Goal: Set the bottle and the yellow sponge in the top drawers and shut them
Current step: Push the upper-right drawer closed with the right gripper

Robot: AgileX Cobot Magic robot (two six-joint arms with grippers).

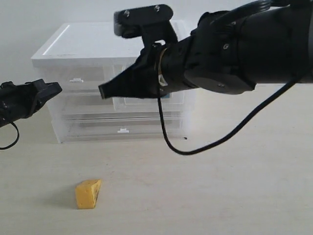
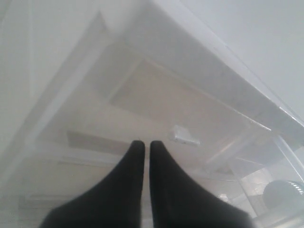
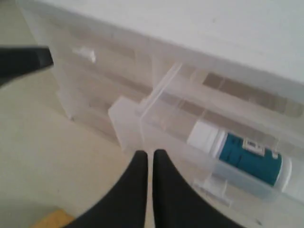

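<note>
The yellow sponge (image 1: 88, 194) lies on the table in front of the cabinet, apart from both grippers; one corner of the sponge (image 3: 51, 220) shows in the right wrist view. The bottle (image 3: 242, 156) lies on its side inside the right top drawer (image 3: 142, 118), which stands pulled out. The left top drawer (image 1: 76, 78) is closed, its handle tab (image 2: 185, 136) just beyond my left gripper (image 2: 143, 143). That gripper is shut and empty, left of the cabinet (image 1: 49, 90). My right gripper (image 3: 148, 153) is shut and empty, in front of the open drawer (image 1: 102, 91).
The white cabinet (image 1: 98, 44) stands at the back against a pale wall, with two full-width drawers (image 1: 122, 128) below the top ones. My right arm (image 1: 234, 49) and its cable (image 1: 195, 149) cross in front of the cabinet's right half.
</note>
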